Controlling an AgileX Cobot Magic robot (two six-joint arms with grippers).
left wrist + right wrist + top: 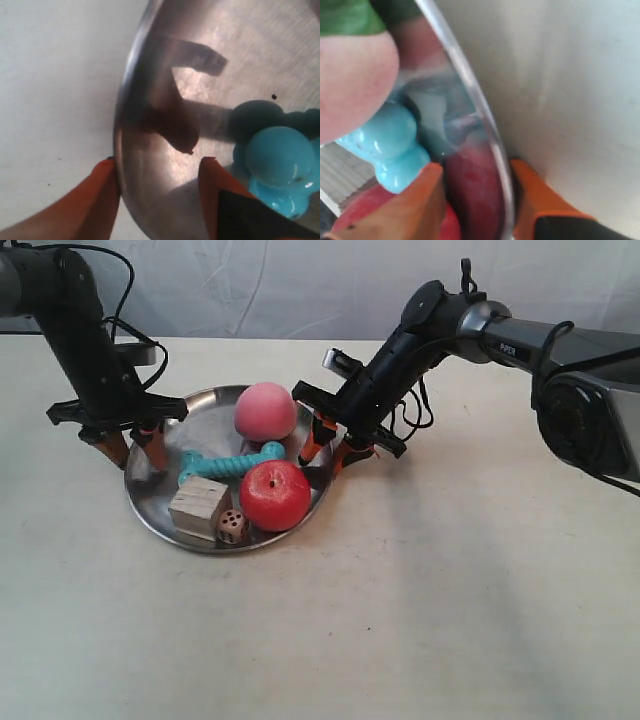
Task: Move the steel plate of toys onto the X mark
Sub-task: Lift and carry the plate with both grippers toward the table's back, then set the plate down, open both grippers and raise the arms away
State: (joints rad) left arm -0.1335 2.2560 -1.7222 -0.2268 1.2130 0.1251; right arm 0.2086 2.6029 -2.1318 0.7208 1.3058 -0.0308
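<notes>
The steel plate [205,408] lies on the table left of centre. It carries the pink ball [265,410], the red apple [274,495], the teal bone [228,464], the wooden cube [200,506] and the brown die [232,526]. My left gripper [132,448] is open and straddles the plate's left rim [125,100]. One orange finger [95,200] touches the outside and the other is inside, near the bone [277,160]. My right gripper [328,450] is open astride the opposite rim [470,95], beside the bone [390,140] and the ball [350,80]. The X mark is not in view.
The pale tabletop [450,590] stretches in front of and to the right of the plate. A white cloth backdrop [300,285] hangs behind the table. The right arm's cables [415,410] droop close to the plate's far right side.
</notes>
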